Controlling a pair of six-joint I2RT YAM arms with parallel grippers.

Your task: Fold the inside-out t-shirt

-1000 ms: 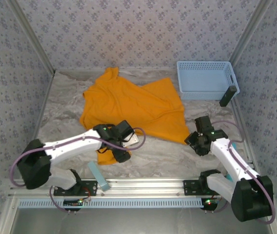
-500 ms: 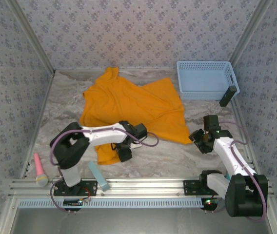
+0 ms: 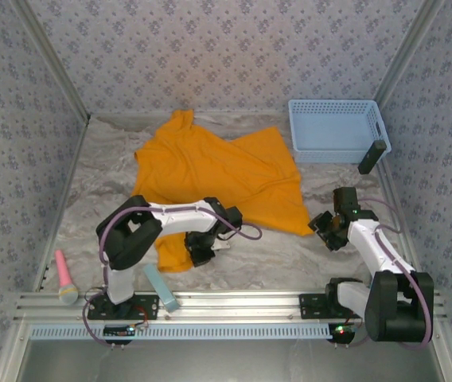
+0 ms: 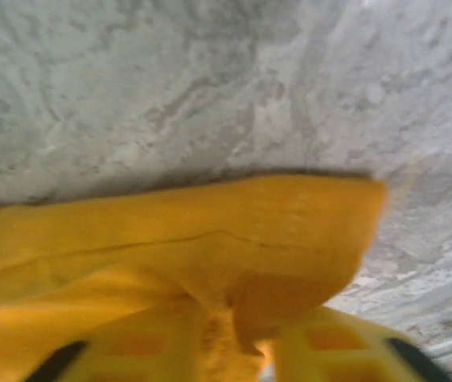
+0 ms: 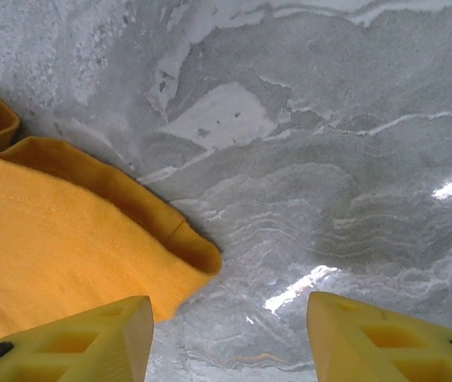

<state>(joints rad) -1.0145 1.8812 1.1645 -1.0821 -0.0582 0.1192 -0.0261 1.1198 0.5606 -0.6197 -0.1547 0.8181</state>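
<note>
Left wrist shows my left tool (image 4: 238, 350), swung inward, now clamped on the inside-out t-shirt (image 4: 170, 231) for folding; right tool (image 5: 230, 334) stands apart.

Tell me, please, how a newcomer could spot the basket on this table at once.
Start at the grey marbled table and go to its far right corner. The basket sits there, just right of the orange t-shirt. It is the only light blue, rectangular, slotted-walled container, with a small dark object beside its near right corner.
</note>
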